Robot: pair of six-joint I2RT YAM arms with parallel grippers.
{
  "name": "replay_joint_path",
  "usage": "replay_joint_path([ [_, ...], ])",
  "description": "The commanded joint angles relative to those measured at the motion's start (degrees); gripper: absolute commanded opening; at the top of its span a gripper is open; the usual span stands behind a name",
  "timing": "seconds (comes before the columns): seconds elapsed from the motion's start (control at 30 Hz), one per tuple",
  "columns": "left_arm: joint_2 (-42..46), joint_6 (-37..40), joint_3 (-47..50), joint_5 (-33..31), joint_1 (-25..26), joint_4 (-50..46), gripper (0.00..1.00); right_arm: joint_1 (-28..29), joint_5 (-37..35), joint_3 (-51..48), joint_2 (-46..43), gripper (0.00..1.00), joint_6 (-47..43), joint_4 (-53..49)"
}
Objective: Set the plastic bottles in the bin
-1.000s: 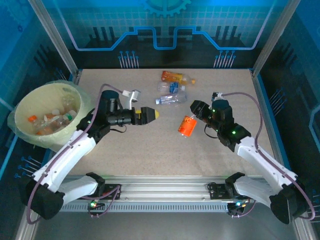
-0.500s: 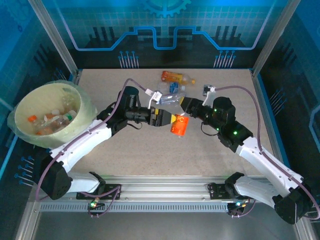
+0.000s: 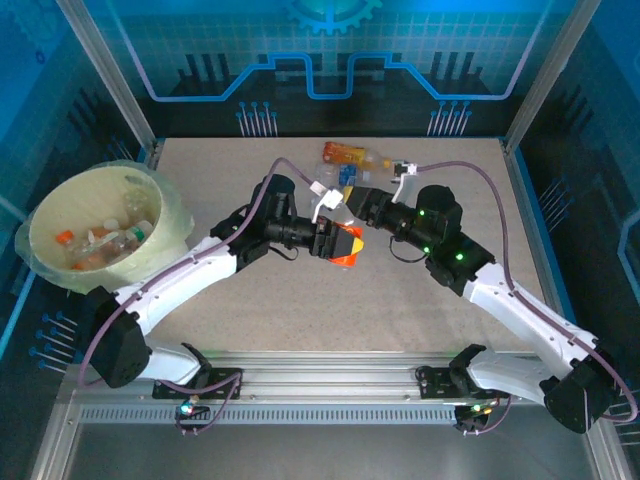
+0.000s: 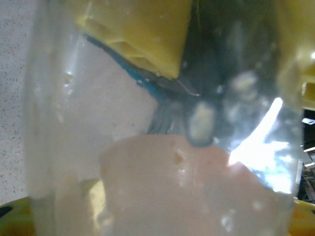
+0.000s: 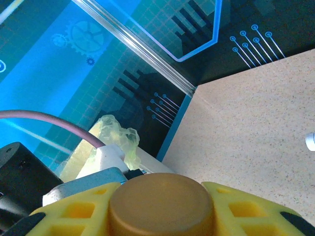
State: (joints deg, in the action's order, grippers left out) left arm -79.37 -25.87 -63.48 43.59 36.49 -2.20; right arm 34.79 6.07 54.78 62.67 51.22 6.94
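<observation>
Orange bottle (image 3: pixel 350 252) sits above mid-surface (image 3: pixel 300 310). Right end effector (image 3: pixel 355 213) is clamped on its brown cap (image 5: pixel 161 204). Left end effector (image 3: pixel 338 242) is around the body, grip unclear. Other bottles (image 3: pixel 346 155) lie just behind, and the bin (image 3: pixel 95 190) stands far left.

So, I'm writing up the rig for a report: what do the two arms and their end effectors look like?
Both arms have glossy white links, the left arm and right arm, with black joints and wrists. A mauve cable runs along each. The left end effector and right end effector have chunky yellow fingers. Small green lights glow on the right arm.
</observation>
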Motion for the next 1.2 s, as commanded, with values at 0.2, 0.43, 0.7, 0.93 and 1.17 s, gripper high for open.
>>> replay_joint_path([
  [0.2, 3.37, 3.49, -0.07, -10.69, 0.97, -0.5, 0.58, 0.46, -3.76, -0.08, -3.83, 0.79, -4.47, -5.19],
  [0.43, 6.87, 5.81, 1.08, -22.44, 0.95, -4.27, 0.58, 0.21, -14.69, 0.83, -6.85, 1.0, -8.12, -16.68],
  [0.7, 10.75, 5.74, 3.21, -28.94, -1.05, -6.34, 0.58, -1.87, -12.24, 1.73, -9.63, 1.0, -26.0, -23.17],
  [0.93, 15.61, 6.14, 0.99, -35.87, -4.77, -14.17, 0.59, -1.91, -4.92, 3.1, -10.58, 1.0, -33.65, -26.36],
  [1.17, 21.01, 11.77, -6.84, -45.05, -7.41, -27.4, 0.6, -3.31, -9.04, 6.05, -8.2, 1.0, -29.62, -32.35],
])
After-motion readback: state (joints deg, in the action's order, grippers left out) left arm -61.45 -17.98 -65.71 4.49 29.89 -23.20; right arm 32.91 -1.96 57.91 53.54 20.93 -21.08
